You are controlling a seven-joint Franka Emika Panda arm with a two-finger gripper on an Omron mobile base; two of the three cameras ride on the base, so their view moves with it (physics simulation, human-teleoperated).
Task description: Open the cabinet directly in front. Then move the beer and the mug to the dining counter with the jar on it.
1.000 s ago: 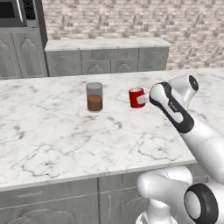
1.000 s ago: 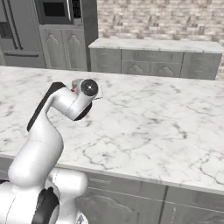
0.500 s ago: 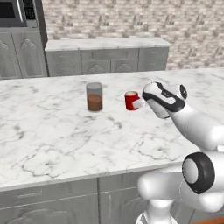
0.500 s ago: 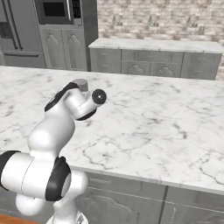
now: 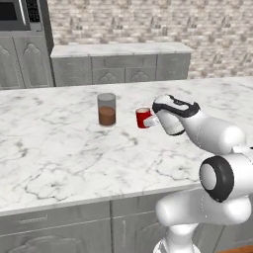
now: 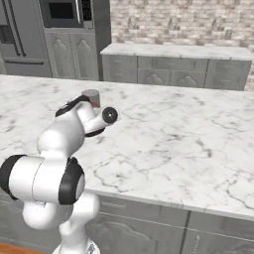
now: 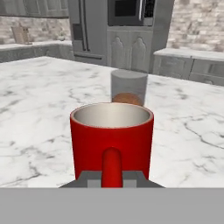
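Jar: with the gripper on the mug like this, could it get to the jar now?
Probably not directly: the gripper is shut on the mug handle, and the mug is between it and the jar on the dining counter.

Mug (image 7: 112, 140) glossy red, pale smooth inside; jar (image 5: 106, 109) clear glass; dining counter (image 5: 59, 153) polished veined marble.

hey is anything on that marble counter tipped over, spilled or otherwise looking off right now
Nothing stands out. The small red cylindrical mug is held upright above the white marble dining counter, empty inside, its handle toward the shut gripper. The clear glass jar with brown contents stands upright beside it, apart. No spills or damage show.
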